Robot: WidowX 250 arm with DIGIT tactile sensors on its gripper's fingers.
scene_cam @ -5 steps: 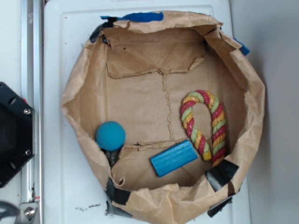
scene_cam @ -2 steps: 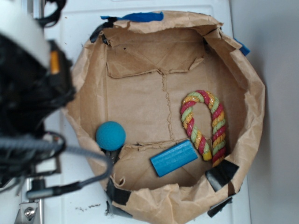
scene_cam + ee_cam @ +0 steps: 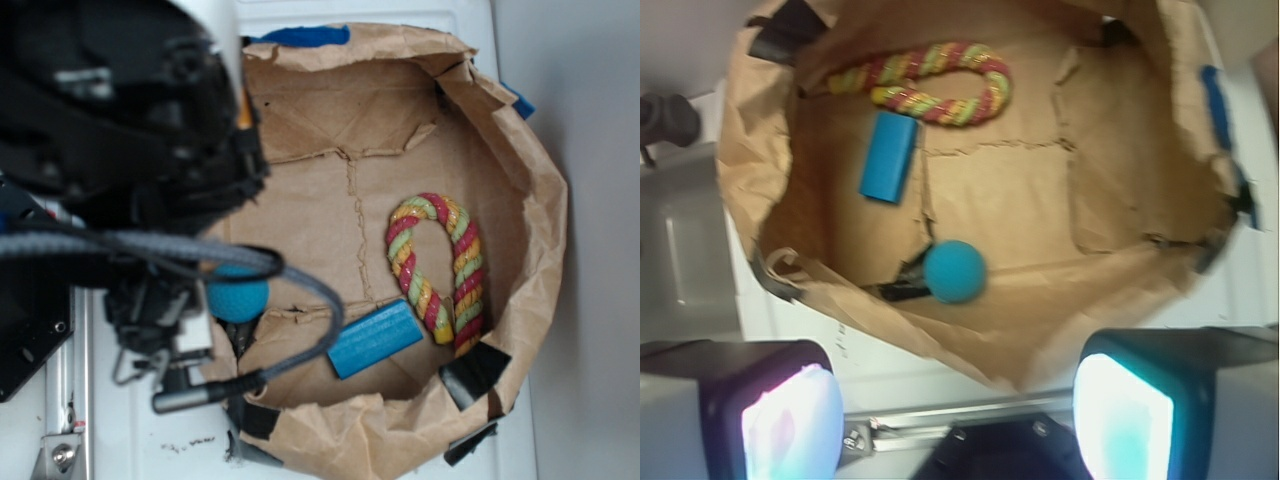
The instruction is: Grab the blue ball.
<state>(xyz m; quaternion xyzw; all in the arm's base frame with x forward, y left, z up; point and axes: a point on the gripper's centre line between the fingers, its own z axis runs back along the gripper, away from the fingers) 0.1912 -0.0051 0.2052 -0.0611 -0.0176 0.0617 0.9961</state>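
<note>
Wrist view shows the ball (image 3: 955, 271) lying ahead of the gripper (image 3: 960, 420), close to its centre line and between the lines of the two pads, which stand wide apart at the bottom corners with nothing between them (the gripper is fully open and empty). The ball sits on the floor of the bag (image 3: 760, 180), just inside the near wall, beside a dark strip of tape. That wall rises between gripper and ball, so the coming move looks to be forward over the rim and then down; being round, the ball asks for no particular wrist angle. The block (image 3: 887, 157) lies further in and to one side, apart from the ball, and the rope (image 3: 930, 85) lies beyond it along the far wall. Exterior view has the arm (image 3: 120, 110) covering the left rim of the bag, with the ball (image 3: 238, 298) partly hidden under its cable and still resting on the paper; the fingers cannot be made out there.
</note>
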